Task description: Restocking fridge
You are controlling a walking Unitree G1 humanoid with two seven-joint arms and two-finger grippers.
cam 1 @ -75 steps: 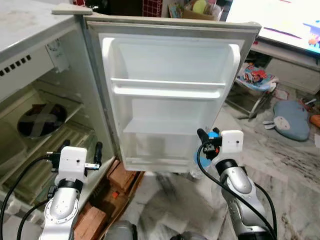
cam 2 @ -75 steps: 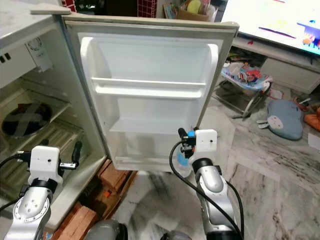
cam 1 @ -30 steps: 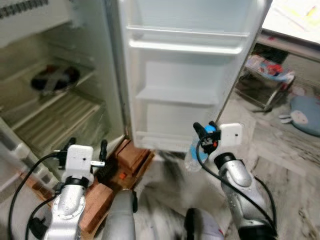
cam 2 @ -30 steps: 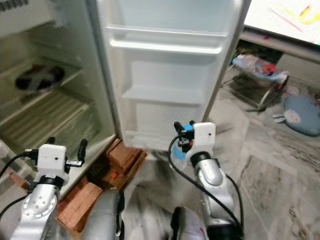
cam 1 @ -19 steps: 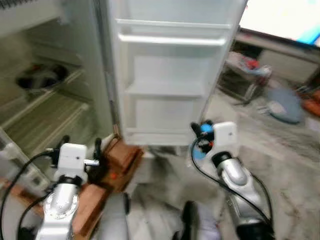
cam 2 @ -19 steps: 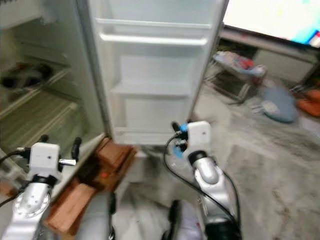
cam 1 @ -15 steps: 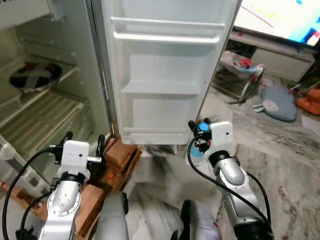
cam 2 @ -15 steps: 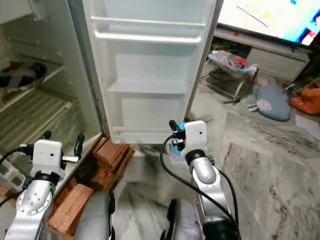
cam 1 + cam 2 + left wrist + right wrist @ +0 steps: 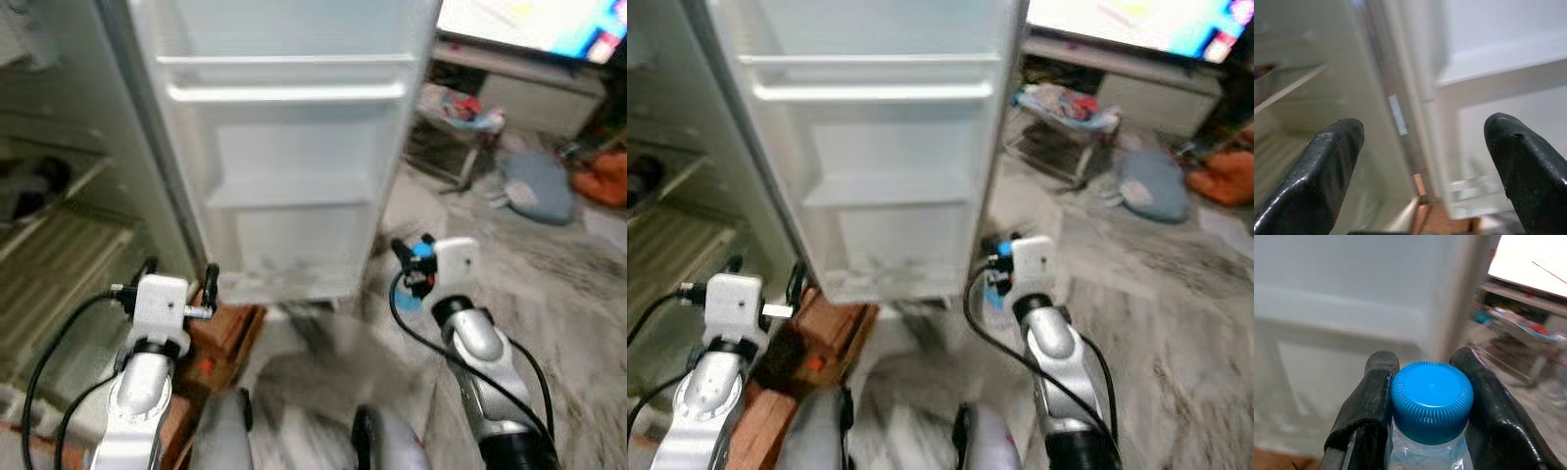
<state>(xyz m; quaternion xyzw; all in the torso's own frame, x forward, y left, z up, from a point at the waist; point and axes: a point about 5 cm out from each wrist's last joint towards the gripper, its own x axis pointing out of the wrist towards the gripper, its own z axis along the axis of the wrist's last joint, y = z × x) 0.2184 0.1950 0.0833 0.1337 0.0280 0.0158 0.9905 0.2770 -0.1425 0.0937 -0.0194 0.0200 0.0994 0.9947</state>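
My right gripper (image 9: 411, 257) is shut on a clear water bottle (image 9: 1426, 458) with a blue cap (image 9: 1431, 396), held upright low at the right, just off the free edge of the open white fridge door (image 9: 284, 147). The door has empty shelves (image 9: 289, 90) across it. My left gripper (image 9: 176, 281) stands open with nothing between its fingers (image 9: 1327, 161), near the fridge's hinge side. The fridge cabinet (image 9: 59, 235) lies open at the left with wire shelves and a dark round dish (image 9: 34, 186).
Red bricks (image 9: 220, 328) prop the fridge base just below my left gripper. On the marble floor (image 9: 568, 284) to the right lie a blue-grey cushion (image 9: 534, 191) and an orange cloth (image 9: 602, 176). A low stand (image 9: 460, 127) with toys stands behind the door.
The whole picture has shifted and blurred, so the camera has moved, with the door now further left. Both grippers have moved lower; the right one still holds the bottle.
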